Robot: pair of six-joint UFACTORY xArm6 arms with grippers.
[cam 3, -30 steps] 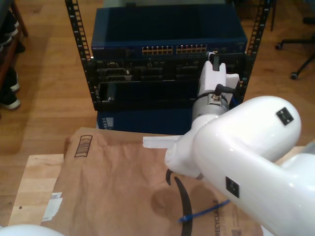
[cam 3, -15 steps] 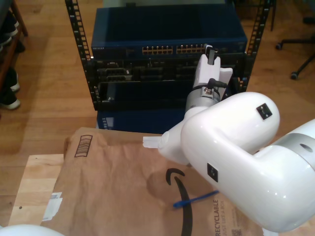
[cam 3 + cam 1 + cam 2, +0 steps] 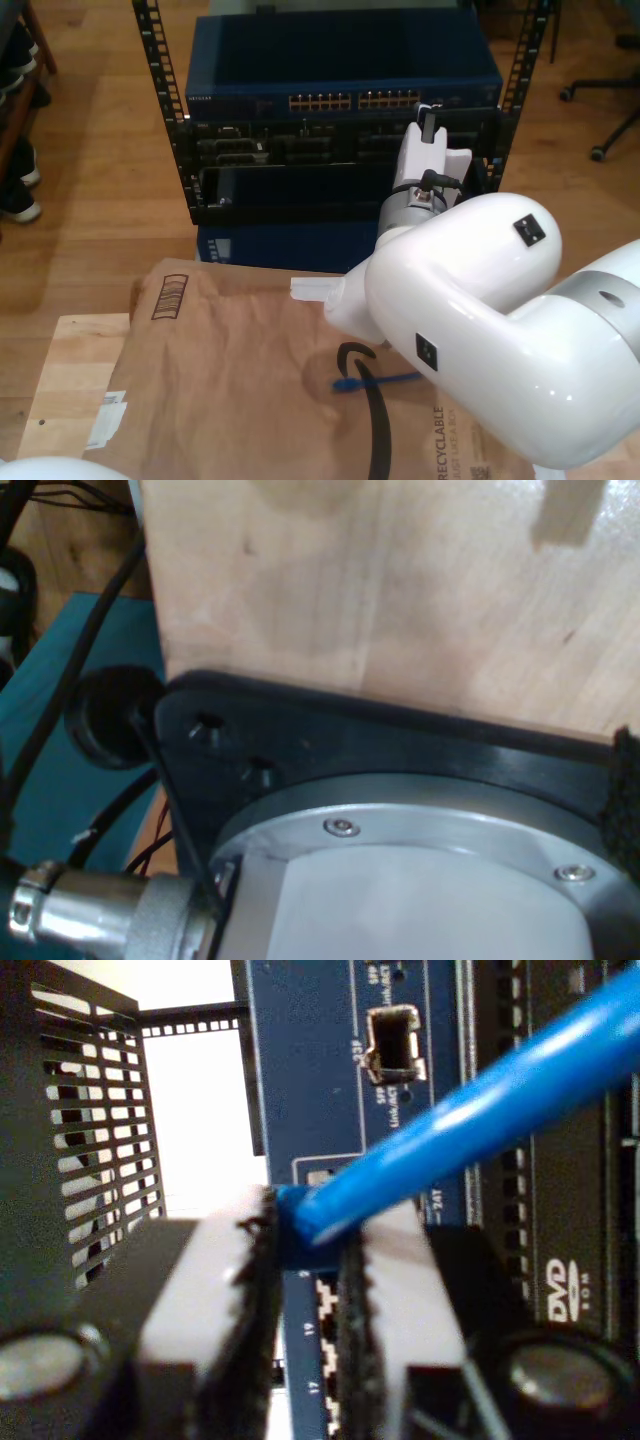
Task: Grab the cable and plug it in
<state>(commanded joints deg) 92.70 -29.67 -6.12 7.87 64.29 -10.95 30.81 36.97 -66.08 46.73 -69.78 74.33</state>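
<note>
Second wrist view: jaws of my second gripper (image 3: 310, 1290) clamped on the cable (image 3: 470, 1120) at its plug end, network switch (image 3: 320, 1080) ports directly ahead. Insertion step in hand. Next: align plug with port, advance straight. First gripper state: open.

wooden floor (image 3: 90, 180), office chair base (image 3: 600, 100)
</note>
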